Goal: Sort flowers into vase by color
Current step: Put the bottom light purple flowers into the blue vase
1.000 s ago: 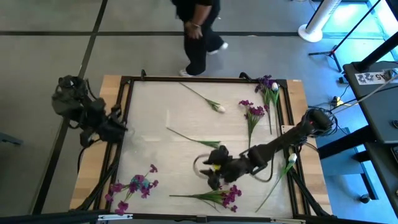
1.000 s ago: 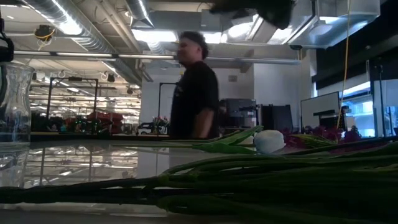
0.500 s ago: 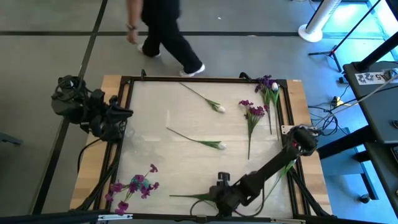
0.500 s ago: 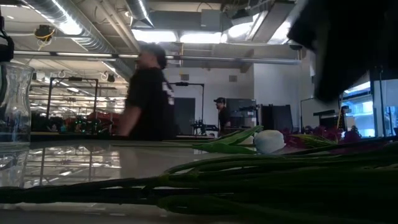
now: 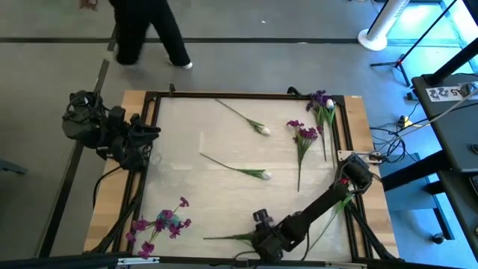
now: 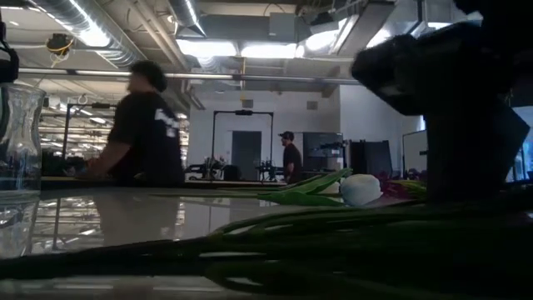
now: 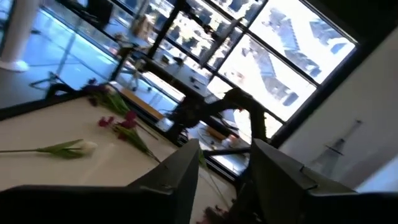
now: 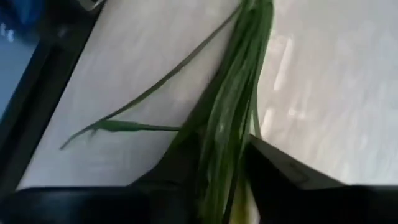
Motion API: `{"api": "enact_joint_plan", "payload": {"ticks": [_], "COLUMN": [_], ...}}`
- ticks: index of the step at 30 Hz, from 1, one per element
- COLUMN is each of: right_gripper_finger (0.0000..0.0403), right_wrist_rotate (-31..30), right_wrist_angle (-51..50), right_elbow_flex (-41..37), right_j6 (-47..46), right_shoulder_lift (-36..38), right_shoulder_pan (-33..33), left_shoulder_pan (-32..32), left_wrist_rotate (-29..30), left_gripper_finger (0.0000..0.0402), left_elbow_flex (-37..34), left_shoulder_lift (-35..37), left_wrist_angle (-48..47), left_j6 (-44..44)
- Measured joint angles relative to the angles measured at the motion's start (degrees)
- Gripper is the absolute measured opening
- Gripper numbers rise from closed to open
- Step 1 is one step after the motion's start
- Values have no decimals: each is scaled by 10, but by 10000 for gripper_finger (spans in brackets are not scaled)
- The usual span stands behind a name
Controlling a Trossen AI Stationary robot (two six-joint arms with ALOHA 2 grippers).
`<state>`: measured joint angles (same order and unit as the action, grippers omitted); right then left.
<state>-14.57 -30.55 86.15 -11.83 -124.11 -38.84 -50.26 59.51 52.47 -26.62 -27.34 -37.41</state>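
My right gripper (image 5: 259, 230) is low at the table's near edge, closing. In the right wrist view its fingers stand either side of a flower's bundled green stems (image 8: 239, 74). That flower's stem (image 5: 224, 237) lies flat along the near edge, and my arm hides its blooms. White tulips lie at mid-table (image 5: 265, 175) and farther back (image 5: 263, 131). Purple stems lie right of centre (image 5: 302, 136) and near-left (image 5: 160, 223). A glass vase (image 6: 17, 142) stands at the low view's left. My left gripper (image 5: 146, 138) waits, open, at the table's left edge. My right gripper comes slanting down at the green stems (image 8: 227, 143), with one finger (image 8: 180, 168) on each side of them and the fingers lying along the bundle. I cannot tell whether the fingers touch the stems. The stems lie on the table.
A purple and white bunch (image 5: 323, 101) sits at the far right corner. A black frame (image 5: 246, 94) rims the table. A person (image 5: 146, 30) walks on the floor beyond the far edge. Bare tabletop (image 5: 187, 179) lies left of centre.
My right gripper has swung from the table's middle toward the near edge and come down over the purple flower lying there, and its arm now covers the blooms. The person behind the table has walked toward the left.
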Motion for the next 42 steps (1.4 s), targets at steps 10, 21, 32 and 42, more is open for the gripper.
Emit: {"api": "enact_joint_plan", "payload": {"ticks": [10,21,32,42], "right_gripper_finger": [29,14,4,5], "right_wrist_rotate": [17,-254,-340,-224], "right_wrist_angle": [-119,-487,-429,-134], "right_elbow_flex": [30,273,476,485], "right_j6": [177,516,782,1045], "right_shoulder_lift": [17,45,46,47], "right_shoulder_pan": [83,239,347,344], "left_shoulder_pan": [0,2,90,252], "left_wrist_rotate": [5,106,50,-216], "left_gripper_finger": [154,206,212,212], "left_elbow_flex": [0,0,0,-8], "left_shoulder_lift": [1,1,-12,-82], "left_wrist_angle": [-12,-13,-14,14], "left_j6": [31,30,-21,-62]}}
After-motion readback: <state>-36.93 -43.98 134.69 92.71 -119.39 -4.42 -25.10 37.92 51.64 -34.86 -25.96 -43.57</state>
